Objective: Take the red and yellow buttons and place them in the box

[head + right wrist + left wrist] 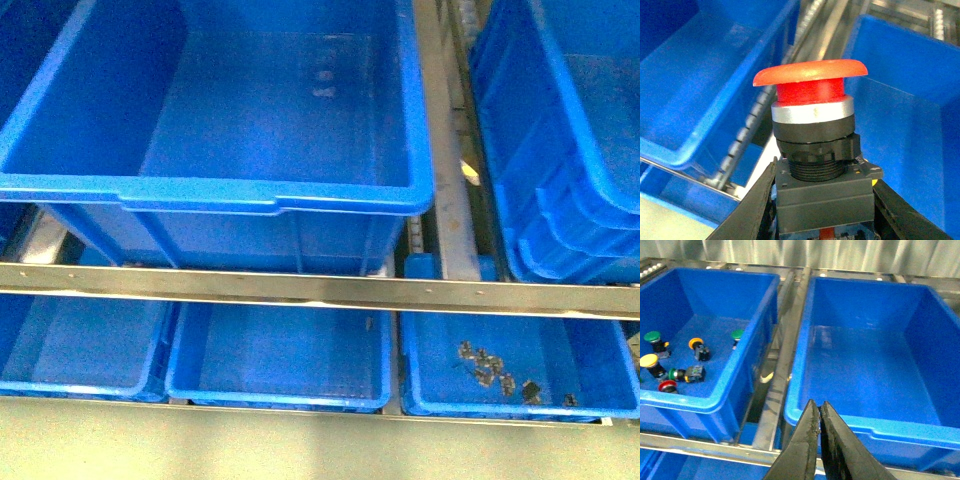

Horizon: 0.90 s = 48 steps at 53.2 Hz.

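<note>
Carrying seemed in hand: the right gripper (826, 212) clamped a red mushroom-capped push-button (810, 90), next needing release over the deep blue plastic crate (270, 196).

Box (200, 192) behind rail (320, 290), trays (280, 350) in front, stacked crates (560, 200) right

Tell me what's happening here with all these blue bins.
The right gripper is clamped on a red button by its black body, held in the air. The left gripper is shut and empty, poised by the rim of the large empty crate. More buttons, green, yellow and red, lie in the neighbouring crate.
</note>
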{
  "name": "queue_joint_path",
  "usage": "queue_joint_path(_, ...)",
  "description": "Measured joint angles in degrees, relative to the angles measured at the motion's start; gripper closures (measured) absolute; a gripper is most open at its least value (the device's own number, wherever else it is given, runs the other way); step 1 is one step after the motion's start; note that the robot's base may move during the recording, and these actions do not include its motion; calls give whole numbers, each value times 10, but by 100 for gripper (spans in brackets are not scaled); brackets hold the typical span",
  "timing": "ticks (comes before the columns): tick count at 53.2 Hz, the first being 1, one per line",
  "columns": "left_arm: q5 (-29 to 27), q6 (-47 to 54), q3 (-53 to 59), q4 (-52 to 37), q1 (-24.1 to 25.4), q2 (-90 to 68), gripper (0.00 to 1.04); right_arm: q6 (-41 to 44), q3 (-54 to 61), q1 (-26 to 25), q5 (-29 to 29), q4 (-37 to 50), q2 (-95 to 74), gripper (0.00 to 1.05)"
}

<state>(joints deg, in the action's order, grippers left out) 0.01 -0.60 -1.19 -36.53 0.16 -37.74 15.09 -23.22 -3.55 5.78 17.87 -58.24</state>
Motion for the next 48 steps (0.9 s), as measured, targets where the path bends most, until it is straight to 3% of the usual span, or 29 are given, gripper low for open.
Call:
queue_joint_path(10,0,0,0,76,0,85,102,-3,2,5,0,0,1,69)
queue_joint_path(19,2,0,0,84,-1,100,61,-6,5,12,-12,4,1,69)
queue_joint_path(35,0,0,0,84,-1,100,10,-8,5,25,-13,5,-5,69)
queue_joint_path(37,0,1,0,84,-1,100,6,-8,5,26,-13,5,-5,69)
queue_joint_path(48,0,1,0,84,-1,100,8,-13,5,27,-13,12,-5,69)
